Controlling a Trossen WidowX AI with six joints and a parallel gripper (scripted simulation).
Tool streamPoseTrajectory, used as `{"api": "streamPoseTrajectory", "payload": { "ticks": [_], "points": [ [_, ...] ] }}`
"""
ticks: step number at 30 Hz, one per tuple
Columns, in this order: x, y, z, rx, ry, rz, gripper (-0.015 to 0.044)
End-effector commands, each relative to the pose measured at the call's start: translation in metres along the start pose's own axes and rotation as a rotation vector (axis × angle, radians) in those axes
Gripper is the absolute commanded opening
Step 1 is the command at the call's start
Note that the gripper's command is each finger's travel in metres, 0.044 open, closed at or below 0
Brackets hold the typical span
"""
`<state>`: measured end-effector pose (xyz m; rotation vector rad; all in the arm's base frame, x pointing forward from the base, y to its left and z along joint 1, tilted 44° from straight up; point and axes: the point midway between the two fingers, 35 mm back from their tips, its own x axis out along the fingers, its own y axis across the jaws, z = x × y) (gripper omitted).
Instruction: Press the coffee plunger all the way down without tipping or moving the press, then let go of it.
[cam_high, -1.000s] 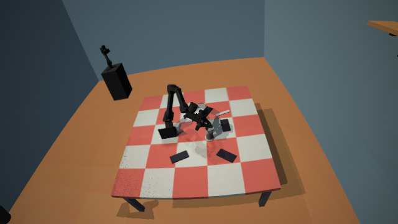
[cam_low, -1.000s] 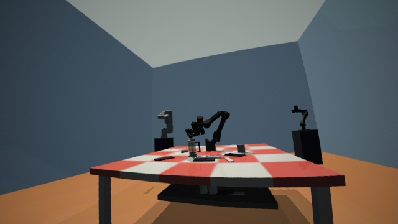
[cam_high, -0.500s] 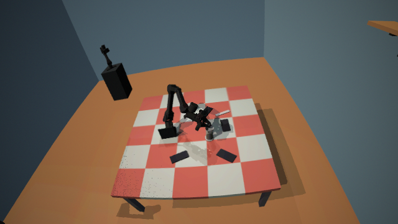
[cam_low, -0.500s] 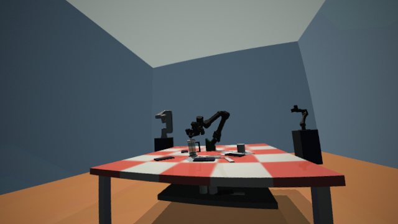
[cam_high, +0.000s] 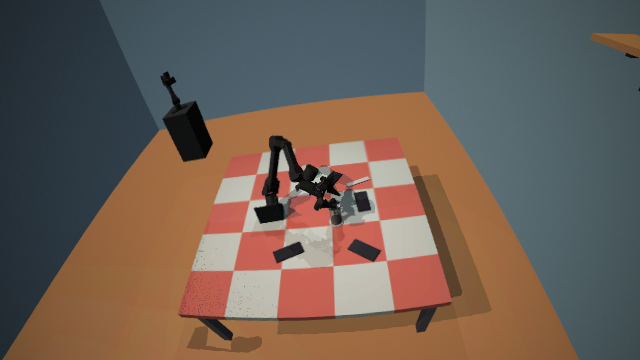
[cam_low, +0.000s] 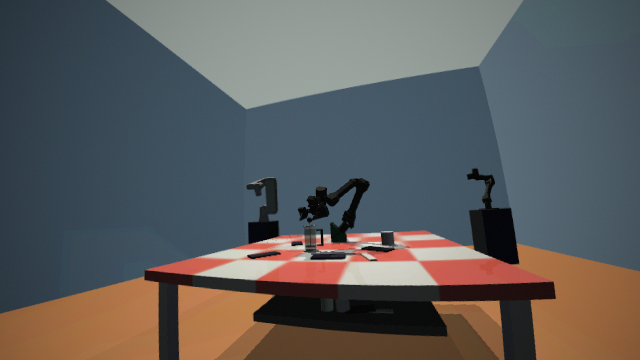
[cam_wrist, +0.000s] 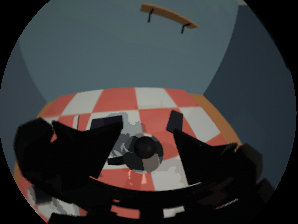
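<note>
The coffee press (cam_high: 336, 218) (cam_low: 310, 241) stands upright on the checkered table (cam_high: 306, 295) (cam_low: 390, 274). Its dark handle (cam_low: 322, 237) (cam_wrist: 115, 161) points toward the arm's base side. The round black plunger knob (cam_wrist: 145, 147) shows from above in the wrist view, centred over the press; in the exterior view it sits close above the lid. My gripper (cam_low: 306, 218) (cam_wrist: 149, 128) is open, with its fingers wide apart on either side of the knob and a visible gap to each. The rod below the knob is hidden in the wrist view.
Dark flat blocks (cam_high: 288, 252) (cam_high: 364, 250) (cam_high: 362, 201) lie around the press. A white strip (cam_high: 358, 181) (cam_low: 368, 256) lies near one block. A grey mug (cam_low: 387, 238) stands on the arm's other side. Other robots stand on pedestals (cam_low: 494, 235) off the table.
</note>
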<state>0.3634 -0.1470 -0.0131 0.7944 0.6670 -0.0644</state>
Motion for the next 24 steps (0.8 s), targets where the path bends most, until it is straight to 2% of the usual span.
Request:
{"api": "streamPoseTrajectory", "payload": {
  "ticks": [1,6,12,24],
  "points": [
    [0.0,-0.001,0.0,-0.001,-0.001,-0.004,0.044],
    [-0.011,-0.001,0.016,-0.002,0.003,-0.006,0.044],
    [-0.057,0.003,0.059,0.0,0.01,-0.005,0.044],
    [-0.057,0.002,0.057,0.0,0.011,-0.005,0.044]
  ]
}}
